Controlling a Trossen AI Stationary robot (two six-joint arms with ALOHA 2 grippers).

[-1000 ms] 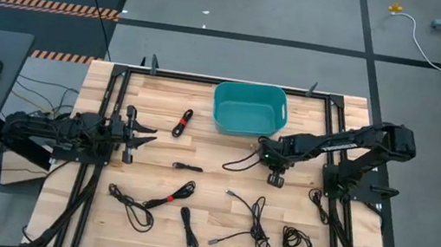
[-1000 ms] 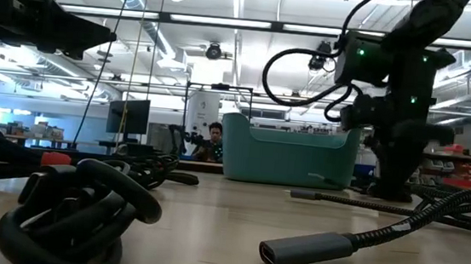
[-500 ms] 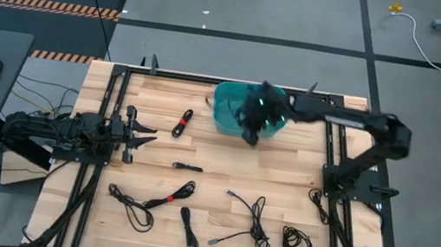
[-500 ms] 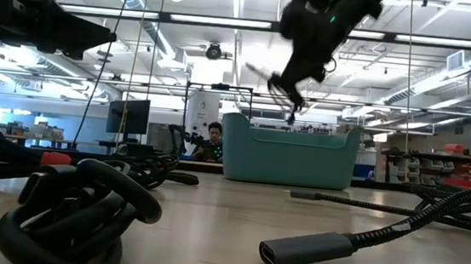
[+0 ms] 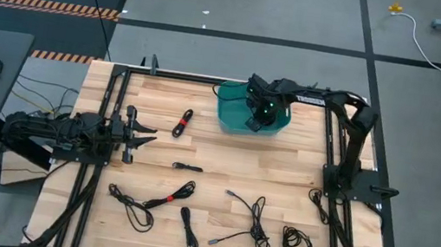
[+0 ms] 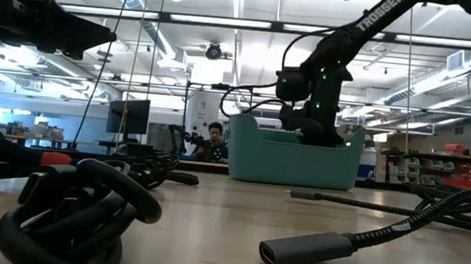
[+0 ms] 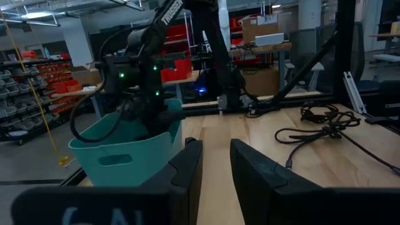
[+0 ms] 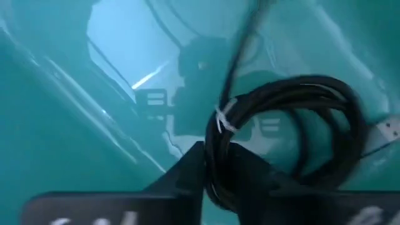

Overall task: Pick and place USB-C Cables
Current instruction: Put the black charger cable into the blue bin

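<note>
The teal bin stands near the table's far edge. My right gripper reaches down into it and is letting go of a coiled black USB-C cable bound with a white tie. In the low view the bin's wall hides the fingers. Several other black cables lie flat on the table: one with a red tie, a short one, and more along the near side. My left gripper waits open at the table's left, touching nothing. My right gripper is opening its two fingers around the coil's bundled strands, just below the white tie. It comes from above, pointing down into the bin. The loop stands out past the fingertips inside the bin; whether it touches the bin's floor, I cannot tell.
In the low view a thick coiled cable and a grey plug lie near the camera. Bare wood lies between the bin and the near row of cables. A person sits in the room far behind the table.
My right gripper rose from the table's middle right with the cable, swung toward the far edge above the bin, then came down into it. The cable left the table and now sits inside the bin, being let go.
</note>
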